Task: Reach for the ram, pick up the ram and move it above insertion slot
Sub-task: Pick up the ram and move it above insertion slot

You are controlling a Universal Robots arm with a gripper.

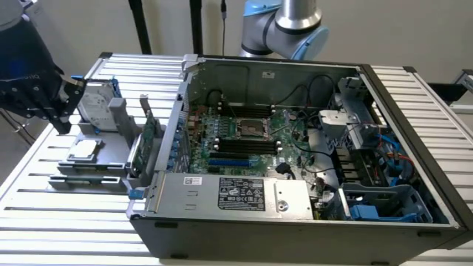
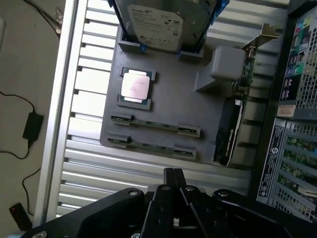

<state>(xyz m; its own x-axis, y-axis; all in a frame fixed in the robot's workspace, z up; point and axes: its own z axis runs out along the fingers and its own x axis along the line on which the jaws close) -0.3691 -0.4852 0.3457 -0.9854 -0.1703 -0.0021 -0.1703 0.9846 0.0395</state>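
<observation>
The ram (image 2: 156, 125), a thin dark-green stick, stands on edge in a grey holder (image 1: 111, 160) at the exterior view's left, a matching stick (image 2: 151, 145) parallel beside it; black insertion slots (image 1: 244, 146) lie mid-frame.

Can't see chips or label on the two long thin green ram sticks (image 2: 155, 124), they sit edge-on in the flat grey plastic holder tray (image 2: 163, 84). The grey boxy hard drive with the white label (image 2: 158, 22) runs off the frame, and its print is too small to read. The black metal gripper (image 2: 173, 173) has its body cropped too, same with the open black computer case (image 2: 297, 59).
</observation>
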